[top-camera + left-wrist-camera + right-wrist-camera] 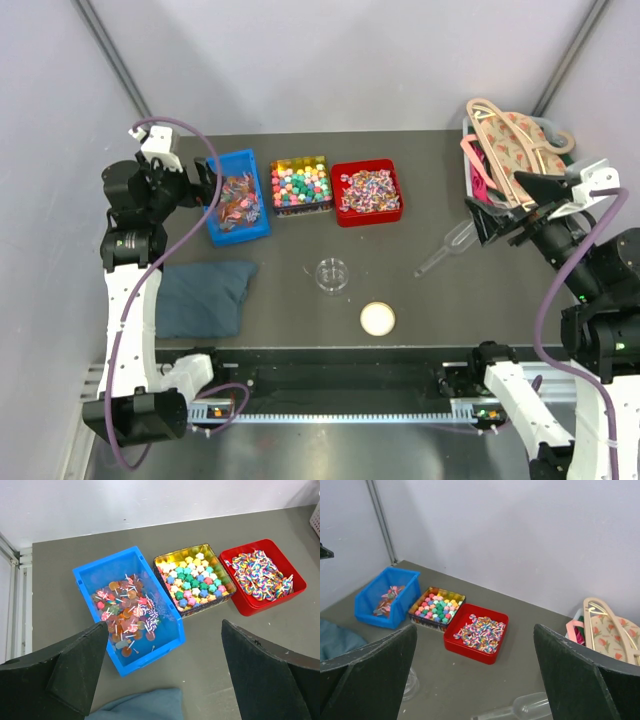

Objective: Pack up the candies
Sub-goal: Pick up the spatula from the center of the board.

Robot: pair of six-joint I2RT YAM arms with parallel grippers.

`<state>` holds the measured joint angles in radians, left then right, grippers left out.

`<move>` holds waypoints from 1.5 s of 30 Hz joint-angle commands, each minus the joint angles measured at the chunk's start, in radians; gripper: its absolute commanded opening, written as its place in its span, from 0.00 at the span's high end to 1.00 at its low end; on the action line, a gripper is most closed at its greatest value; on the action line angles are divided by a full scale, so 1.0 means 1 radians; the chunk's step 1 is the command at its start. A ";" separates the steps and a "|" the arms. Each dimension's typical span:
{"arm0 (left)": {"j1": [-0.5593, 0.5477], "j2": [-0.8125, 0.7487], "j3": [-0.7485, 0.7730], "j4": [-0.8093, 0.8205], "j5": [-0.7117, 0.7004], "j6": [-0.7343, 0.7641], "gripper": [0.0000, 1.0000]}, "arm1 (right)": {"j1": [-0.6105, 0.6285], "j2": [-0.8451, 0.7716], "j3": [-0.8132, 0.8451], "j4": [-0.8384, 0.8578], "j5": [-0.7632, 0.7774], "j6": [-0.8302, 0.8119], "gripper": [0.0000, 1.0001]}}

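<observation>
"One dark bench (420, 310) carries everything. What is biggest on it?"

"The blue cloth (205, 298) at the near left and the basket of hangers (510, 140) at the far right. Neither looks part of the job."

"And the hands?"

"The left hand (163, 625) hovers over the blue bin (107, 570). The right hand (475, 627) hangs out to the right. Both are spread wide with nothing between the fingers."

"Where are the candies (127, 612)?"

"In three containers side by side at the far middle: the blue bin, then the gold tin (170, 560), then the red tray (240, 602). The bin's long side runs from far to near, a little slanted. The other two are nearly square."

"Smaller things?"

"A clear scoop (450, 245) lies slantwise right of centre. A clear round dish (332, 274) sits mid-bench, with a cream lid (378, 319) nearer and apart from it."

"Which way do the candies point?"

"No shared way. Those in the bin and the tray are on sticks and lie heaped, the sticks going every direction. The star-shaped ones in the tin have no long axis."

"Which step is this?"

"The start, I judge: nothing is picked up yet. The next move calls for a hand to come down on the scoop, or into a container to close on something very small. The dish looks like the likely pack."
</observation>
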<state>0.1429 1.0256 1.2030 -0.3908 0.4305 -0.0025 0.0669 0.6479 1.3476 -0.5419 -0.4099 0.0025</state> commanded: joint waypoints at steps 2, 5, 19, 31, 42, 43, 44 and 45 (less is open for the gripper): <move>-0.002 -0.016 -0.005 0.063 0.020 -0.025 0.01 | -0.015 0.009 -0.019 0.049 -0.017 0.048 0.01; -0.002 -0.015 -0.006 0.064 0.025 -0.028 0.01 | -0.015 0.018 -0.034 0.066 -0.038 0.036 0.01; -0.002 0.004 -0.010 0.063 0.027 -0.033 0.01 | -0.013 0.127 -0.156 0.048 0.057 0.020 0.01; 0.000 0.014 -0.014 0.066 0.037 -0.036 0.01 | -0.015 0.372 -0.268 -0.050 0.286 0.129 0.02; -0.002 0.044 0.013 0.056 0.022 -0.030 0.01 | -0.015 0.505 -0.415 -0.016 0.246 0.156 0.04; -0.002 0.045 0.017 0.053 0.019 -0.028 0.01 | -0.015 0.510 -0.416 -0.016 0.240 0.156 0.04; -0.002 0.048 0.026 0.050 0.016 -0.024 0.01 | -0.013 0.516 -0.427 -0.016 0.238 0.154 0.04; 0.000 0.056 0.032 0.046 0.010 -0.022 0.01 | -0.015 0.525 -0.433 -0.013 0.237 0.154 0.04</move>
<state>0.1429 1.0737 1.1931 -0.3817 0.4515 -0.0277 0.0624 1.1664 0.9203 -0.5991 -0.1600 0.1413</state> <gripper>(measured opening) 0.987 0.959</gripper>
